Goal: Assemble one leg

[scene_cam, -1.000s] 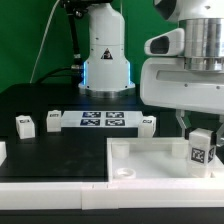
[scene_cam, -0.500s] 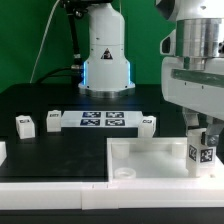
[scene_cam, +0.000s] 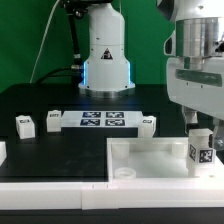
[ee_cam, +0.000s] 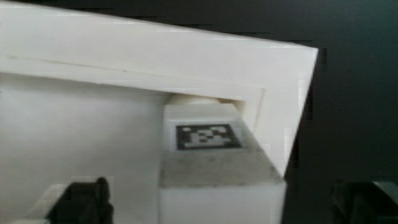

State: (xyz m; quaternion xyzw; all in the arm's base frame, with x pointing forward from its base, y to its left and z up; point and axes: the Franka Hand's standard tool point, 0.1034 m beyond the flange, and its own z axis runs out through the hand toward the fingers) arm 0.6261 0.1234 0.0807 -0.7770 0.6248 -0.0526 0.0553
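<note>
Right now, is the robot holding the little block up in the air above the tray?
No, the leg stands upright in the tray's corner, between the fingers.

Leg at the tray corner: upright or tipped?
Upright: the leg stands vertical at the tray corner under the gripper, tag facing the exterior camera.
</note>
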